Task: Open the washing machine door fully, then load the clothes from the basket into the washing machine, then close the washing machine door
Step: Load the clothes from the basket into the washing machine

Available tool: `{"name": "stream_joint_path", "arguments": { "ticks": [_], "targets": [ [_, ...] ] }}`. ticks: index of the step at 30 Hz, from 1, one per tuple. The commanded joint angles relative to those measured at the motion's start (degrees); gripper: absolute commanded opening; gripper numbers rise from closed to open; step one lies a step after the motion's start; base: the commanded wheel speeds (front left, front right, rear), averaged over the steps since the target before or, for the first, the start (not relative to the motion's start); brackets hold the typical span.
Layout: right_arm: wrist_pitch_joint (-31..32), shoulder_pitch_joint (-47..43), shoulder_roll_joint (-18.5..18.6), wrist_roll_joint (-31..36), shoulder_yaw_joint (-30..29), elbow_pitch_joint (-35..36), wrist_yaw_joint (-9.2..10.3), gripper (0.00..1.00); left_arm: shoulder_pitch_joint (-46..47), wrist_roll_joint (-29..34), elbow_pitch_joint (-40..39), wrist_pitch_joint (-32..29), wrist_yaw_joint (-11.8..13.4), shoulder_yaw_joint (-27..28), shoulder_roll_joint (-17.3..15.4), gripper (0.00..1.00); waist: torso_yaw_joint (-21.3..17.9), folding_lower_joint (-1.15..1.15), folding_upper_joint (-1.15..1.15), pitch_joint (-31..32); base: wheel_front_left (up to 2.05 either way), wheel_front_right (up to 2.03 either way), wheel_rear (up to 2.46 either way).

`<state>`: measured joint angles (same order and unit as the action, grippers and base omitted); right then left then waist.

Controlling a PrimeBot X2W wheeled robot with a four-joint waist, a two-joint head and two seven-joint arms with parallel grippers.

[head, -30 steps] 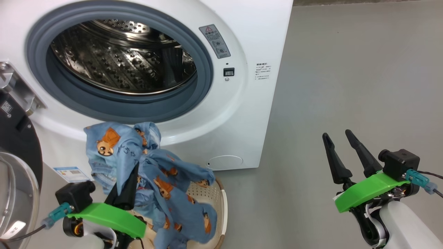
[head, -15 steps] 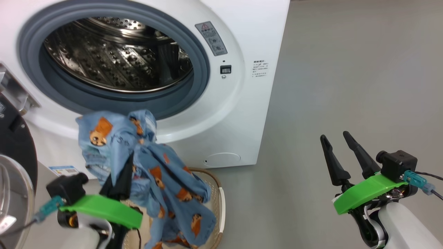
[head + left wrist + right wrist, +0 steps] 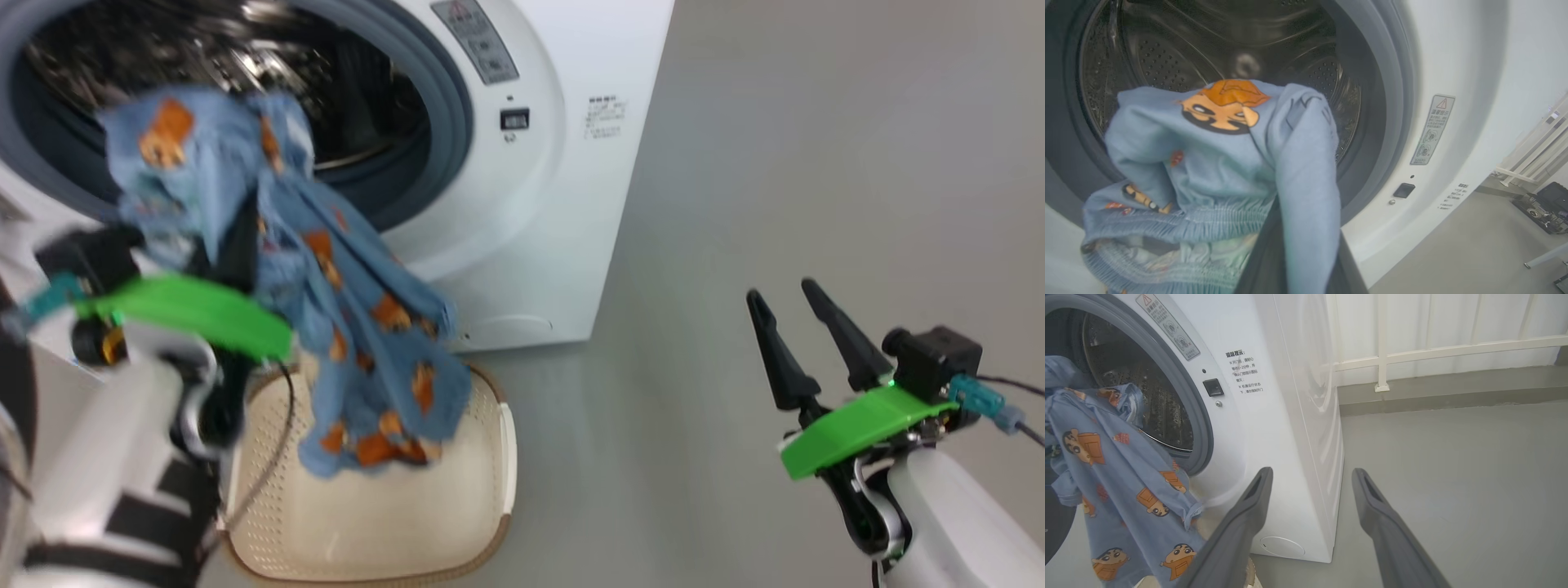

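The washing machine stands open, its steel drum bare inside. My left gripper is shut on the clothes, a light blue garment with orange cartoon figures. It holds them up in front of the lower part of the grey gasket, and the cloth hides its fingertips. The garment's tail hangs down to the cream basket. In the left wrist view the clothes drape over a dark finger. My right gripper is open and empty, off to the right over the floor. The washing machine door's black rim shows at the left edge.
Grey floor stretches right of the machine. In the right wrist view a white railing with a pale curtain runs behind it. Dark equipment lies on the floor far to the right in the left wrist view.
My left gripper has risen with the clothes, from just above the basket up to the drum opening. The head camera has also shifted. The right gripper has stayed open in place.
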<state>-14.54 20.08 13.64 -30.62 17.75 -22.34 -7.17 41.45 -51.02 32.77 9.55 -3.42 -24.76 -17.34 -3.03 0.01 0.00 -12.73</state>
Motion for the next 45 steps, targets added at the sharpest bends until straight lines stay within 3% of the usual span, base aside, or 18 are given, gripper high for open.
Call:
{"name": "stream_joint_path", "arguments": {
  "ticks": [1, 14, 26, 36, 45],
  "targets": [
    [-0.5, 1.2, 0.5, 0.8, 0.9, 1.6, -0.32, 1.0, 3.3, 0.5, -0.4, 0.0, -0.4, 2.1, -2.0, 0.0, -1.6, -0.01, 0.0, -3.4, 0.0, 0.0, 0.0],
    [-0.5, 5.5, -1.2, 3.5, 0.0, 5.5, -0.32, 1.0, 23.2, 3.9, 17.4, 2.4, -3.2, 0.8, -3.7, 0.0, -6.7, -0.01, 0.0, -16.4, 0.0, 0.0, 0.0],
    [-0.5, 6.0, -3.6, 5.8, -1.7, 8.2, -0.32, 1.0, 36.8, 7.5, 26.7, 4.6, -3.9, -0.9, -7.2, 0.0, -10.8, -0.01, 0.0, -25.5, 0.0, 0.0, 0.0],
    [-0.5, 5.8, -5.1, 6.8, -2.6, 9.9, -0.32, 1.0, 45.1, 11.9, 28.2, 5.4, -3.8, -2.5, -10.6, 0.0, -12.7, -0.01, 0.0, -29.0, 0.0, 0.0, 0.0],
    [-0.5, 6.1, -6.4, 7.3, -3.7, 10.6, -0.32, 1.0, 49.8, 19.1, 19.1, 5.4, 0.2, 1.3, -15.4, 0.0, -14.0, -0.01, 0.0, -29.9, 0.0, 0.0, 0.0]
  ]
}}
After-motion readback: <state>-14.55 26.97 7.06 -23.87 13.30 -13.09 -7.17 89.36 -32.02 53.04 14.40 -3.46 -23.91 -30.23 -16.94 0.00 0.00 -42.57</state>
